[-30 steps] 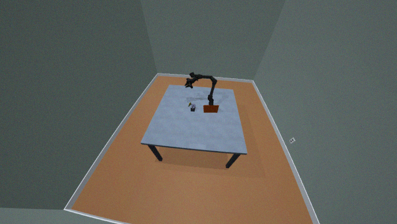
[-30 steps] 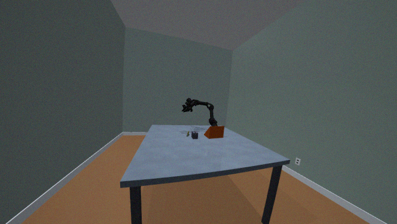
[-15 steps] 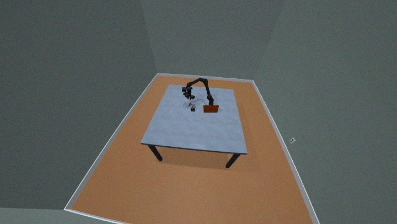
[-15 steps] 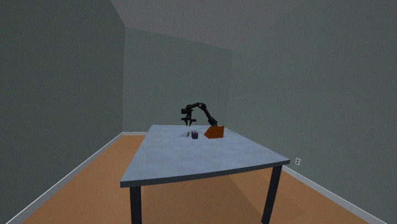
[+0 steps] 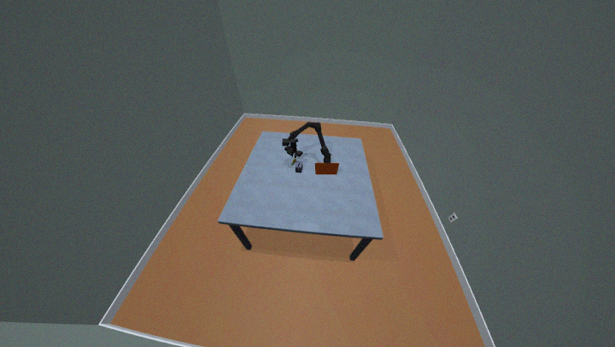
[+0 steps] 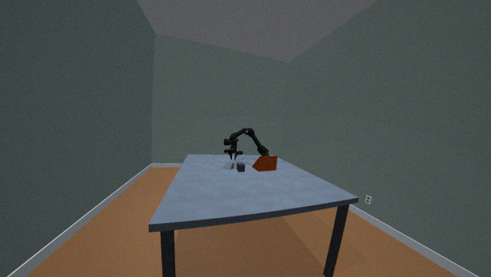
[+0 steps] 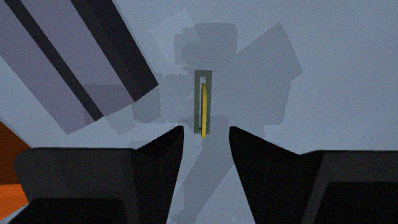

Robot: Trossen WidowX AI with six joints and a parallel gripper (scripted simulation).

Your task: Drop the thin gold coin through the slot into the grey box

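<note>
The gold coin (image 7: pixel 204 107) (image 5: pixel 294 161) (image 6: pixel 232 164) stands on edge in the dark-green holder (image 7: pixel 197 95). In the wrist view it is edge-on, upright in the picture. My gripper (image 7: pixel 206 132) (image 6: pixel 232 159) points down above the coin, partly open, with nothing between the fingers. In the wrist view the coin's near end shows between the fingertips and the rest lies beyond them. The grey box (image 7: pixel 65 60) (image 5: pixel 298 167) (image 6: pixel 241 167) is beside the holder, at the upper left in the wrist view. Its dark slot (image 7: pixel 55 60) runs diagonally, at an angle to the coin.
An orange block (image 5: pixel 326 168) (image 6: pixel 268 163) stands on the table (image 5: pixel 301 202) (image 6: pixel 247 192) in front of the arm's base, to the right of the box in the top and exterior views. Its corner shows at the wrist view's lower left. The arm's shadow falls around the holder.
</note>
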